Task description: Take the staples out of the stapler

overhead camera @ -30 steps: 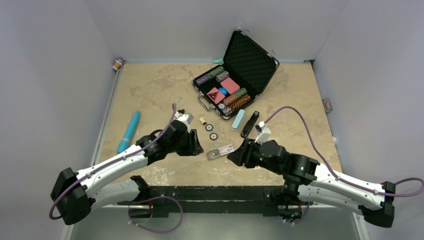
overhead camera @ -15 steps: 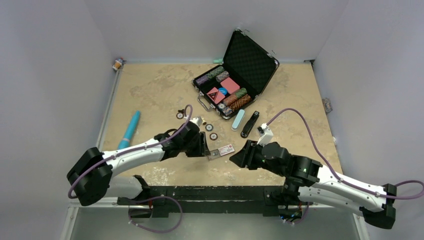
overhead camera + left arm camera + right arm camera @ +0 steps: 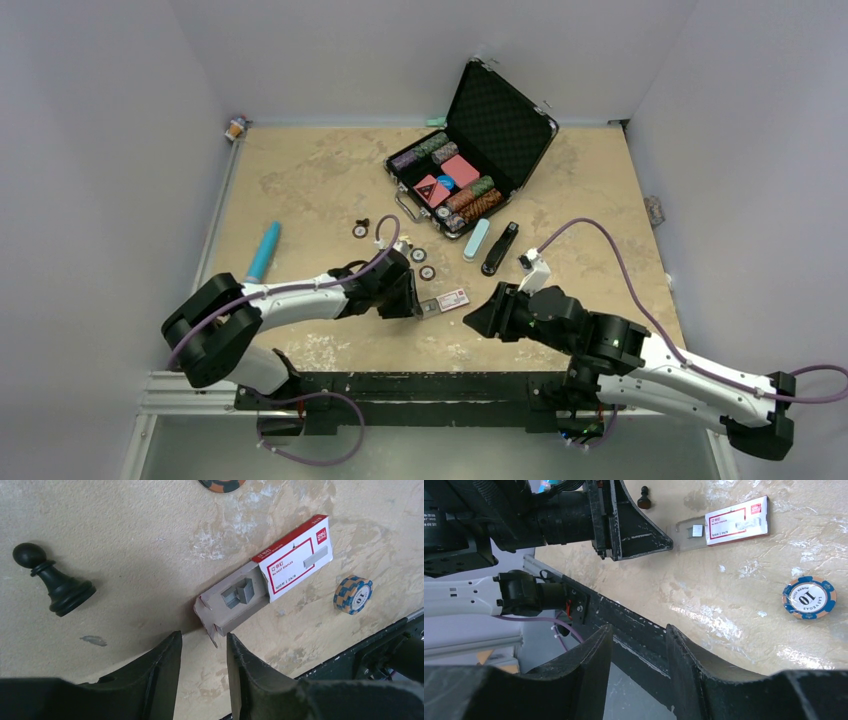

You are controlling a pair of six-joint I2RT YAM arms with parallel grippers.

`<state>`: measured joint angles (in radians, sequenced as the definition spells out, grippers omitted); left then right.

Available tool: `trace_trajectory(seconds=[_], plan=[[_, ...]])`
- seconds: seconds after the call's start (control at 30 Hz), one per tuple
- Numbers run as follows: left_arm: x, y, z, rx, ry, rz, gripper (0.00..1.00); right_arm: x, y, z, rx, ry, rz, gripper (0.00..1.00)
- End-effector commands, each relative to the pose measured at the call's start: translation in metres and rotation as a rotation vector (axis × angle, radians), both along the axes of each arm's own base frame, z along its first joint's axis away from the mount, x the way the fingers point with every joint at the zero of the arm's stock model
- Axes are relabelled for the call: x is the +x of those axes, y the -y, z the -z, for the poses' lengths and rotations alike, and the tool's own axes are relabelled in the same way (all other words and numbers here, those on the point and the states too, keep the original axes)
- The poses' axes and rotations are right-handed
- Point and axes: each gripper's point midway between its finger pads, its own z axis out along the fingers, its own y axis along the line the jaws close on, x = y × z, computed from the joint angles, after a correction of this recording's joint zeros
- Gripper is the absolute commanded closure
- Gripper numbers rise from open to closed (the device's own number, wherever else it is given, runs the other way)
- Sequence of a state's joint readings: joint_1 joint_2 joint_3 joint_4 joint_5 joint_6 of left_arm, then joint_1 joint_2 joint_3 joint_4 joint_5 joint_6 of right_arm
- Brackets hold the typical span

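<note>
A short silver-grey strip of staples (image 3: 239,592) lies in the slid-out grey tray of a small red-and-white box (image 3: 295,557); it also shows in the right wrist view (image 3: 697,530). My left gripper (image 3: 202,639) is open and low over the table, its fingertips on either side of the tray's end flap, holding nothing. In the top view it (image 3: 414,302) sits just left of the box (image 3: 446,300). A black stapler (image 3: 500,248) lies behind the box, beside a pale blue oblong thing (image 3: 477,239). My right gripper (image 3: 636,630) is open and empty, right of the box (image 3: 478,318).
A black pawn (image 3: 55,582) stands left of the box. A blue poker chip (image 3: 353,594) lies on its other side, also seen in the right wrist view (image 3: 809,597). An open chip case (image 3: 470,165) stands at the back. A teal tube (image 3: 262,250) lies left. The black front rail (image 3: 430,385) is close.
My left gripper has moved right, up to the open end of the staple box. My right gripper has drawn back slightly toward the near edge.
</note>
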<state>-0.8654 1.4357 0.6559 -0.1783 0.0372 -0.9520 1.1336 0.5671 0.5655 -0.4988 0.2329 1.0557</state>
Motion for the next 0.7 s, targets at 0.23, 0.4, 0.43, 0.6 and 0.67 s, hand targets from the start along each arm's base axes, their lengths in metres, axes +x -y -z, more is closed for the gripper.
trace_trajectory(seconds=[0.23,0.4,0.43,0.6,0.67], plan=[[0.011,0.018,0.002,-0.052,0.015,-0.016,0.68,-0.001,-0.002,0.004,-0.008,-0.012,-0.002,0.53],[0.011,0.019,0.004,-0.046,0.007,-0.019,0.79,-0.001,-0.003,0.006,-0.013,-0.014,-0.006,0.53],[0.012,0.018,0.004,-0.045,0.008,-0.019,0.81,-0.001,-0.003,0.007,-0.014,-0.015,-0.006,0.53],[0.013,0.016,-0.001,-0.033,0.016,-0.023,0.91,-0.002,-0.003,0.01,-0.02,-0.021,-0.008,0.54],[0.013,0.014,-0.004,-0.021,0.022,-0.023,0.93,-0.002,-0.003,0.01,-0.019,-0.022,-0.007,0.54]])
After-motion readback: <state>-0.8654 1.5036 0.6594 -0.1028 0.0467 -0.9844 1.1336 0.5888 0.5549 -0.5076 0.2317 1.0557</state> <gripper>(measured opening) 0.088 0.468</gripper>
